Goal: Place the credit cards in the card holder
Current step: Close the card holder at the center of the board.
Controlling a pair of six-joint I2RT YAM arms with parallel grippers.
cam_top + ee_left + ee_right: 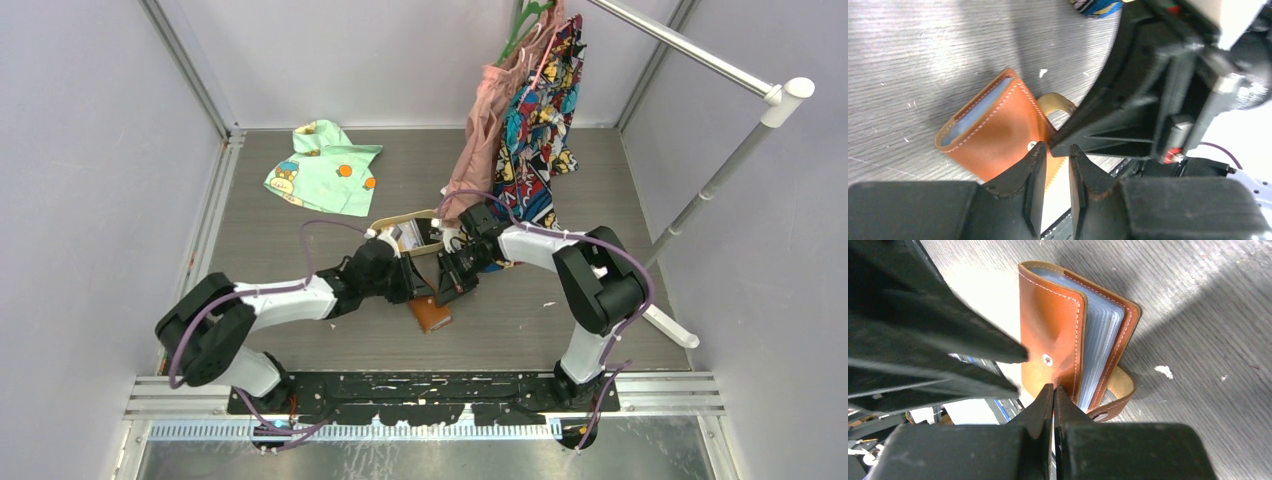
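The card holder [432, 315], a brown leather wallet with white stitching, lies on the grey table between both arms. Its clear inner sleeves [1103, 335] fan out, and its snap tab [1115, 400] hangs loose. My right gripper [1053, 387] is shut just over the holder's front cover [1048, 335]. My left gripper [1054, 148] hovers at the holder's corner [993, 132]. Its jaws stand a narrow gap apart, and the holder's orange cover shows through that gap. In the top view the two grippers [430, 285] nearly touch.
A tan oval tray [385, 222] sits just behind the grippers. A green printed garment [325, 165] lies at the back left. Pink and patterned clothes [530, 120] hang from a rack, whose pole [700, 200] and white foot [672, 327] stand at the right.
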